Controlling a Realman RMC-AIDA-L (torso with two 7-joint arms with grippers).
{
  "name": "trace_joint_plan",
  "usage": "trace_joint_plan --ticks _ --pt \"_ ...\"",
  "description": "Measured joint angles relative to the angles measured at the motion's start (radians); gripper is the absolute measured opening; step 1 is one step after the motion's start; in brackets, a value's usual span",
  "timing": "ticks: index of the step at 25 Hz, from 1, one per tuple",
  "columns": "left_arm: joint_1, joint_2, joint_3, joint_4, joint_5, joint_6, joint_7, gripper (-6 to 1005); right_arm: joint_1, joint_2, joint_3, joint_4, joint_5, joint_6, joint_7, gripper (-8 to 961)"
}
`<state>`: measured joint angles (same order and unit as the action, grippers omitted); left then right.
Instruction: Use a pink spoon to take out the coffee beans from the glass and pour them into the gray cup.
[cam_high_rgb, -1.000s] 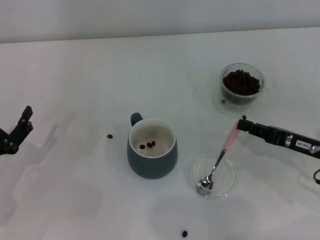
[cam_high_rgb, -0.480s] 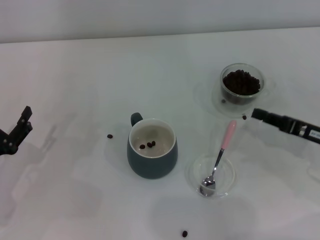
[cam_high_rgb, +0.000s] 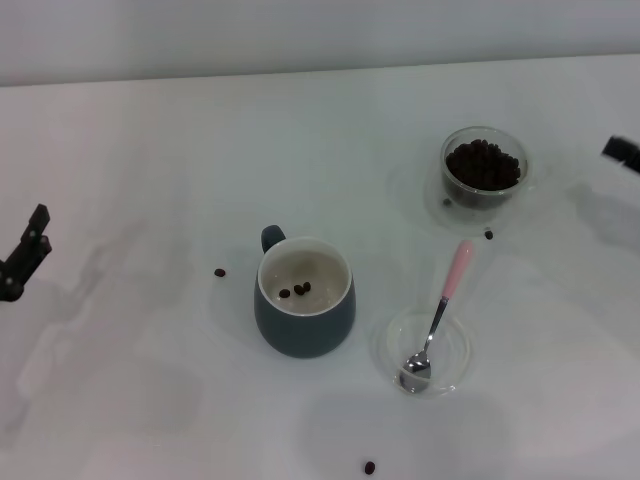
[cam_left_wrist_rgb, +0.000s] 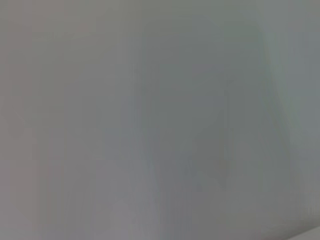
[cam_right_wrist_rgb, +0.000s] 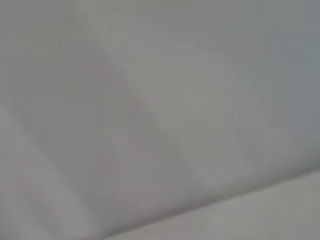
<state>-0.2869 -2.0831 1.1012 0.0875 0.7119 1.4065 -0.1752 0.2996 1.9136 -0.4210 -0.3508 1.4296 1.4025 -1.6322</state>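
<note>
Both arms stand wide of the action here: the right claw (cam_high_rgb: 622, 153) is just a dark tip at the right edge of the head view, the left claw (cam_high_rgb: 24, 253) sits far out at the left edge, and for neither can I tell whether it is open or closed. Both wrist views give only blank pale surface.

The pink spoon (cam_high_rgb: 437, 314) lies free, held by nobody, its metal bowl resting in a shallow clear saucer (cam_high_rgb: 385, 345) and its pink handle pointing up toward the glass (cam_high_rgb: 484, 168). That glass looks full of coffee beans (cam_high_rgb: 483, 163). The gray cup (cam_high_rgb: 304, 297) stands left of the saucer, with only a few beans on its pale floor. Strays lie on the worktop (cam_high_rgb: 150, 150): one (cam_high_rgb: 219, 272) left of the cup, one (cam_high_rgb: 369, 467) near the front edge, one (cam_high_rgb: 488, 235) just below the glass.

My read: between scoops, or possibly finished. If another scoop is due, the right claw must come in, close on the pink handle and lift it level
</note>
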Motion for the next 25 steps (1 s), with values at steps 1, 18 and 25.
trace_joint_plan --ticks 1,18,25 --pt "-0.005 0.0 -0.001 0.003 -0.01 0.0 0.001 791 0.0 0.0 0.017 -0.005 0.0 -0.007 -0.014 196" --pt "-0.02 -0.004 -0.001 0.0 -0.169 0.009 0.019 790 -0.001 0.054 0.318 -0.002 0.023 -0.1 -0.328 195" --pt "-0.027 -0.007 -0.001 -0.015 -0.183 0.006 0.019 791 -0.004 0.063 0.369 0.0 0.034 -0.116 -0.4 195"
